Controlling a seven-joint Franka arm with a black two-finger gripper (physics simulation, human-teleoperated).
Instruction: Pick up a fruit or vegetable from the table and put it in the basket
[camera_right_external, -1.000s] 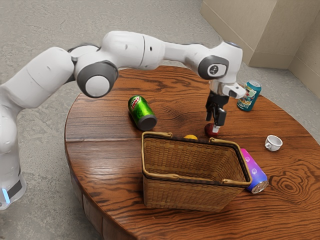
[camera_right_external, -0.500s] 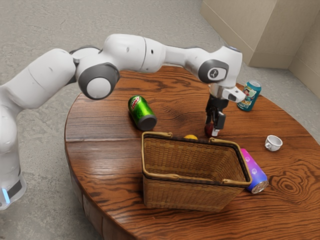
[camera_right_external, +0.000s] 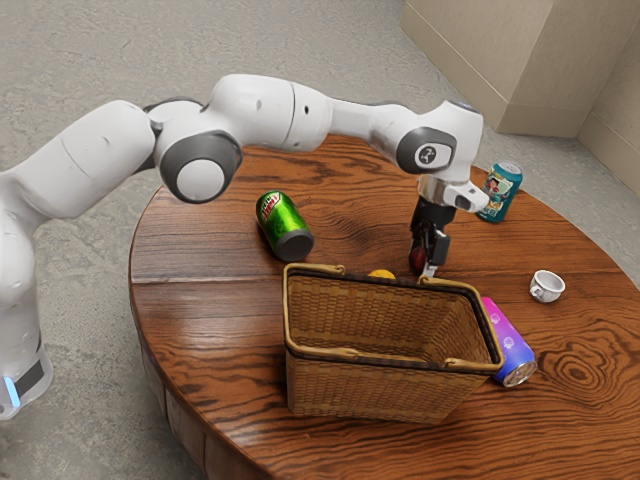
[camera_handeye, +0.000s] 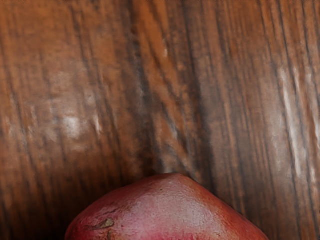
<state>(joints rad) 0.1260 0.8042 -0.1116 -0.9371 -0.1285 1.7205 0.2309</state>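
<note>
In the exterior view my gripper (camera_right_external: 426, 268) is low over the table, its fingers parted around a dark red fruit or vegetable (camera_right_external: 418, 259), which the near finger partly covers. The far fingertip is hidden. In the wrist view the red, smooth-skinned piece (camera_handeye: 170, 212) lies just under the hand, with a small brown mark on its skin. A wicker basket (camera_right_external: 350, 388) stands nearer the camera, its rim just below my fingertips in the picture. Behind that rim peeks a yellow-orange round thing (camera_right_external: 381, 274).
A green can (camera_right_external: 284, 227) lies toward the exterior view's left. A pink-and-blue can (camera_right_external: 511, 347) lies beside the basket, and a white cup (camera_right_external: 547, 287) is farther toward the exterior view's right. Behind the hand stands a teal can (camera_right_external: 501, 191) on the round wooden table (camera_right_external: 210, 330).
My hand has come down lower around the red piece, and the fingers now cover more of it. The basket, cans and cup have stayed where they were.
</note>
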